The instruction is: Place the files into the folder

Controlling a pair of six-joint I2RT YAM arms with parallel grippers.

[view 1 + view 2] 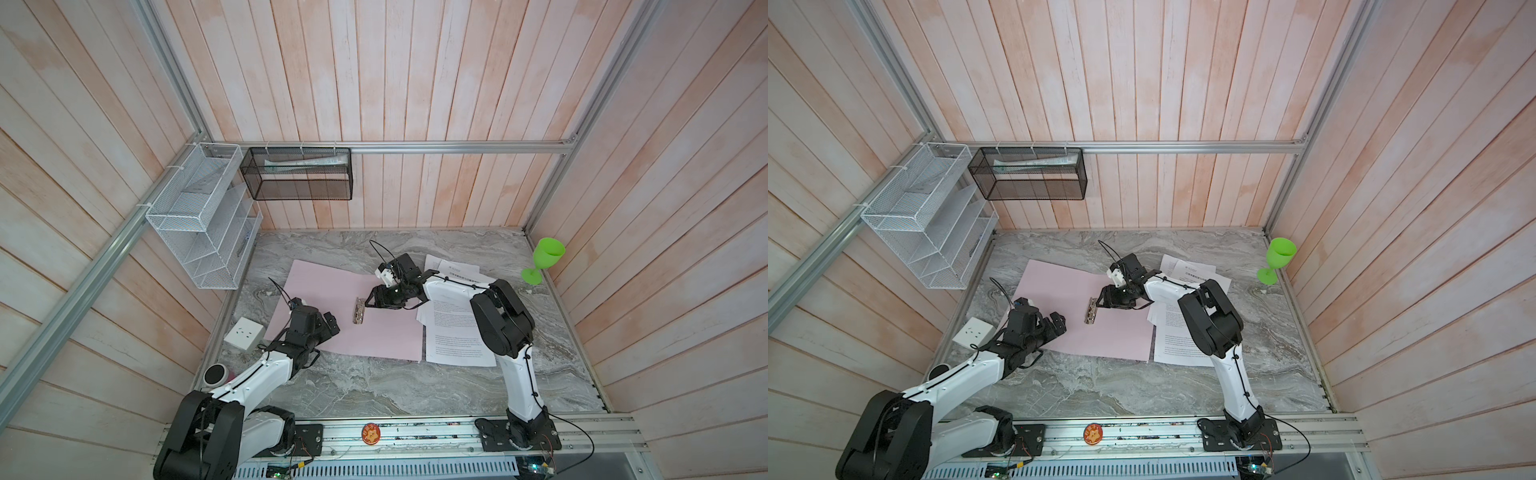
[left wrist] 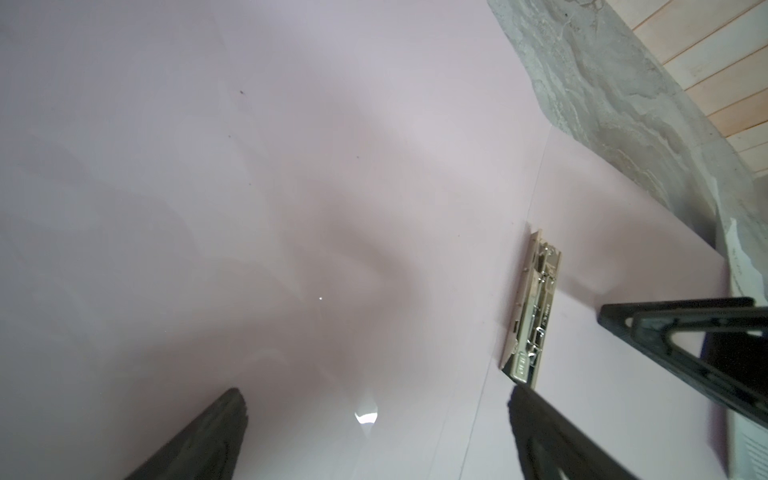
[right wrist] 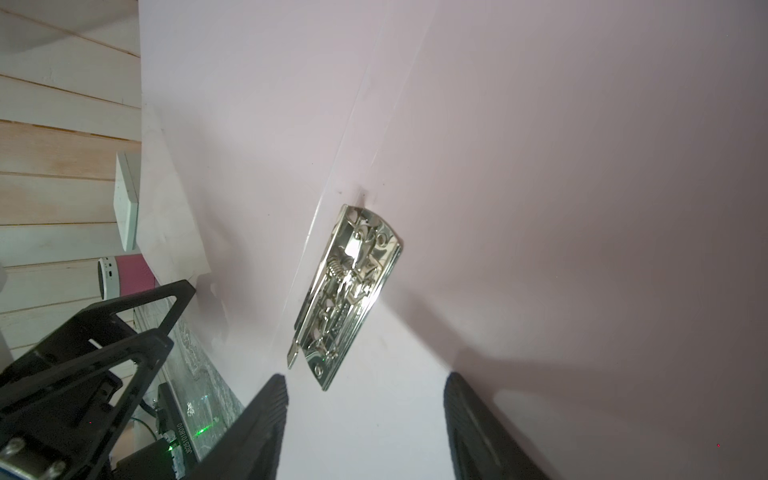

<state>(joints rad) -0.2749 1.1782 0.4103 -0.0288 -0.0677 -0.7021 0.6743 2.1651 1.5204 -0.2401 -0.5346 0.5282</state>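
Both top views are bright and evenly lit, soft daylight feel, though the wide lens bows the wall planks (image 1: pixel 415 83) toward the edges. Wrist views are dimmer, with fuzzy shadows smeared over the folder (image 2: pixel 291 166) and hard glare off its metal clip (image 3: pixel 349 291)

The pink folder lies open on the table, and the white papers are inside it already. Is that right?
Not quite. The folder does lie open on the table, but the papers are not inside it yet: they sit in a loose pile beside it on the table, as both top views show.
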